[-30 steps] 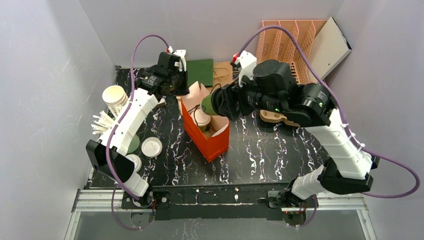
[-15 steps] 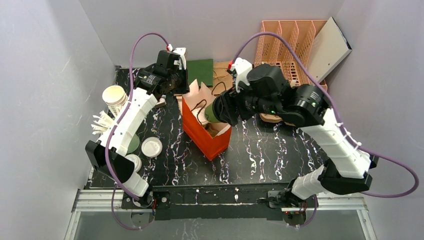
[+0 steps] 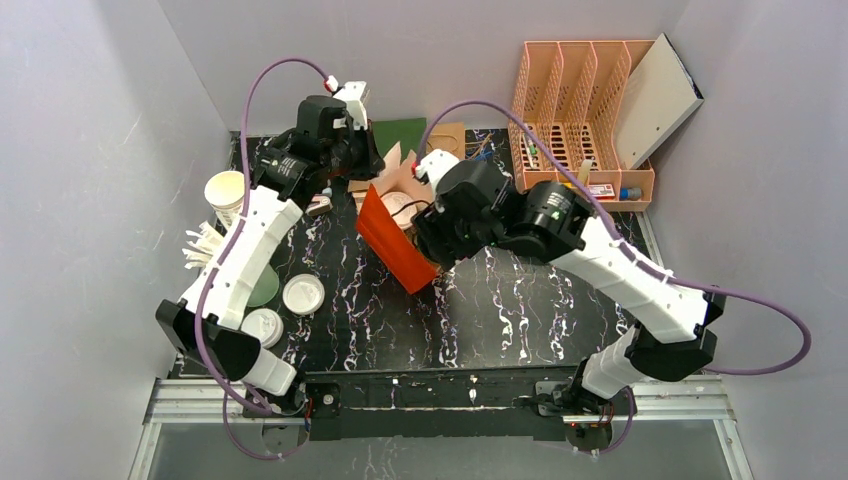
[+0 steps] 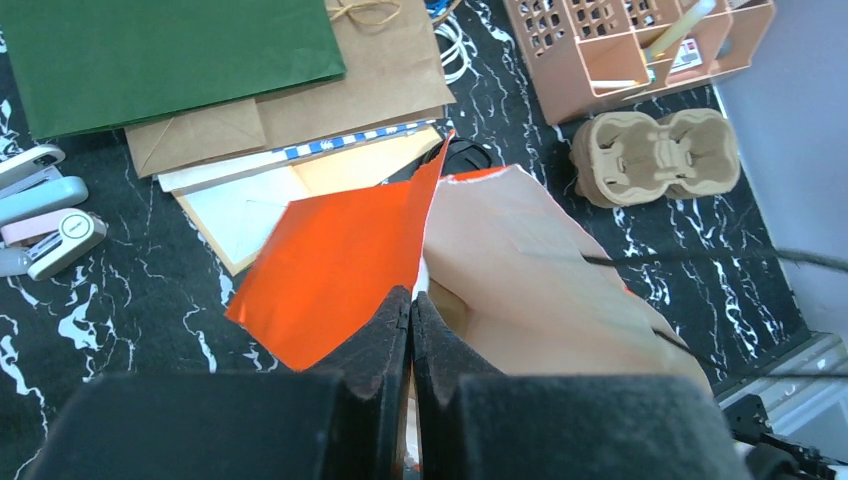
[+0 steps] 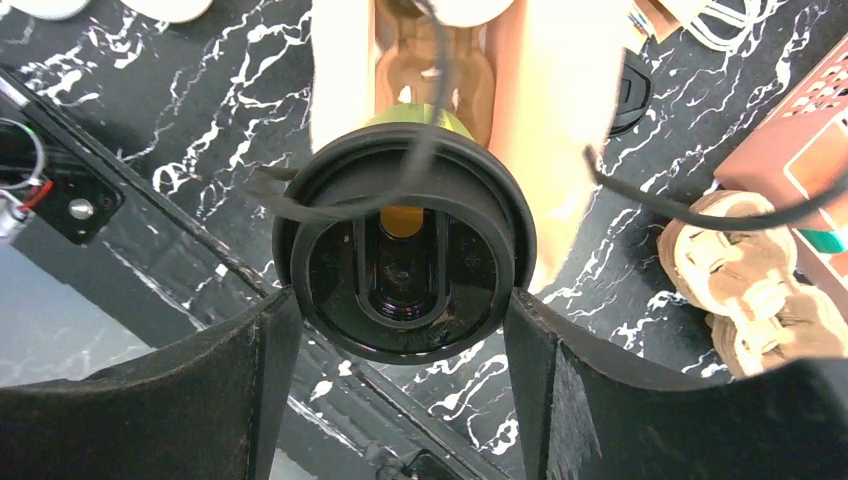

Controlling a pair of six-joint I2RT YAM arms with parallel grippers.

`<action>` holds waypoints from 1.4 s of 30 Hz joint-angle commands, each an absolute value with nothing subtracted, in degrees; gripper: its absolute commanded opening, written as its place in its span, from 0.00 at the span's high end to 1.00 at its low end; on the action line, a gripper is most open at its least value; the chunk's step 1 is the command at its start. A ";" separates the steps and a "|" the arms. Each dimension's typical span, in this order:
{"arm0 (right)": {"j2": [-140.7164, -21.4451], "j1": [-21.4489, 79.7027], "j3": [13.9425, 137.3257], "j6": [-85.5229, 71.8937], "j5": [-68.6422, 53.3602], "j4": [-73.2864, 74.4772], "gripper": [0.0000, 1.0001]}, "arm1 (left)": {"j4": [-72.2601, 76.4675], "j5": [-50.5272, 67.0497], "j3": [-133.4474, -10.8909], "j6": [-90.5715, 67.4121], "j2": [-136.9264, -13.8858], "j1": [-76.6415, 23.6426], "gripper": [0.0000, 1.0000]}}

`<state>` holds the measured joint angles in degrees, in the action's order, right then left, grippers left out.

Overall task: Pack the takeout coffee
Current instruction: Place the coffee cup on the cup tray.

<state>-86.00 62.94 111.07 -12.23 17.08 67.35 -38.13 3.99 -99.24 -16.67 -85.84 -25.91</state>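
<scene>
The takeout coffee (image 5: 405, 255), a green cup under a round black lid, sits between the fingers (image 5: 265, 370) of my right gripper (image 5: 400, 335), which is shut on its sides. The cup hangs over the open mouth of the orange paper bag (image 3: 390, 248), whose pale inside (image 5: 560, 100) shows behind it. From above, my right gripper (image 3: 435, 235) reaches into the bag's mouth and hides the cup. A white-lidded cup (image 3: 399, 205) stands inside the bag. My left gripper (image 4: 411, 300) is shut on the bag's upper edge, orange wall (image 4: 340, 260) to its left.
A stack of white paper cups (image 3: 230, 195) and loose white lids (image 3: 303, 293) lie at the left. A peach organizer (image 3: 580, 110) stands at the back right, with a cardboard cup carrier (image 4: 655, 155) before it. Flat green and brown bags (image 4: 170, 50) lie behind the orange bag.
My right arm has swung left and down, keeping the cup over the bag's mouth. The left gripper has drawn the bag's edge back, tilting the bag.
</scene>
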 commanded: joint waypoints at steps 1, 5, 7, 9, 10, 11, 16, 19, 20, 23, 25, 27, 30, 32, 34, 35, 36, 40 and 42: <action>-87.96 67.43 110.16 -11.35 25.58 64.59 0.66 | -35.02 6.44 -96.50 -17.64 -81.80 -25.66 1.00; -86.85 68.02 104.72 -11.96 25.90 59.77 0.66 | -32.53 6.94 -92.03 -17.73 -79.09 -25.66 1.00; -85.75 68.02 102.02 -11.32 25.78 56.51 0.65 | -31.55 7.79 -90.19 -17.39 -78.25 -25.66 1.00; -84.85 68.02 99.60 -9.81 25.58 52.37 0.65 | -30.17 9.36 -88.01 -16.92 -77.42 -25.70 1.00; -84.41 68.03 98.33 -8.91 25.51 50.72 0.65 | -29.27 10.32 -87.17 -16.80 -76.95 -25.71 1.00; -84.02 68.03 97.14 -7.86 25.64 48.95 0.65 | -28.39 11.29 -86.55 -16.79 -76.65 -25.69 1.00; -83.55 67.81 93.52 -5.53 26.15 44.74 0.65 | -26.56 14.31 -86.20 -16.80 -76.59 -25.72 1.00; -83.92 67.11 93.52 -5.89 24.79 45.07 0.65 | -26.62 14.83 -85.69 -16.97 -76.48 -25.70 1.00; -83.93 66.76 93.52 -6.03 24.01 45.21 0.64 | -26.56 14.81 -85.51 -17.19 -76.40 -25.75 1.00; -83.48 64.31 93.40 -6.64 19.96 46.00 0.64 | -26.50 15.08 -84.02 -18.19 -76.09 -25.69 1.00; -83.13 62.24 93.39 -7.08 17.13 47.13 0.64 | -26.48 14.84 -83.10 -18.66 -75.67 -25.71 1.00; -82.69 61.21 93.26 -7.72 15.87 48.61 0.64 | -26.36 13.90 -82.08 -18.99 -74.91 -25.67 1.00; -81.73 61.01 92.65 -9.10 15.44 50.95 0.64 | -26.15 12.91 -81.27 -20.37 -74.06 -25.74 1.00; -80.29 60.98 90.95 -9.66 14.75 50.88 0.64 | -25.80 12.96 -80.22 -21.46 -73.56 -25.75 1.00; -78.82 60.66 88.89 -9.68 13.60 50.14 0.64 | -25.47 12.50 -79.07 -22.02 -72.88 -25.74 1.00; -78.19 60.44 87.97 -9.63 13.05 49.74 0.64 | -25.36 12.30 -78.65 -22.18 -72.60 -25.75 1.00; -77.77 60.10 87.23 -9.36 12.36 49.40 0.64 | -25.28 12.03 -78.24 -22.23 -72.25 -25.69 1.00; -77.52 57.53 86.79 -8.86 9.50 49.34 0.64 | -25.51 11.37 -77.64 -21.77 -71.60 -25.67 1.00; -77.38 56.23 86.75 -9.01 7.53 49.56 0.64 | -25.64 11.36 -77.09 -21.50 -71.23 -25.67 1.00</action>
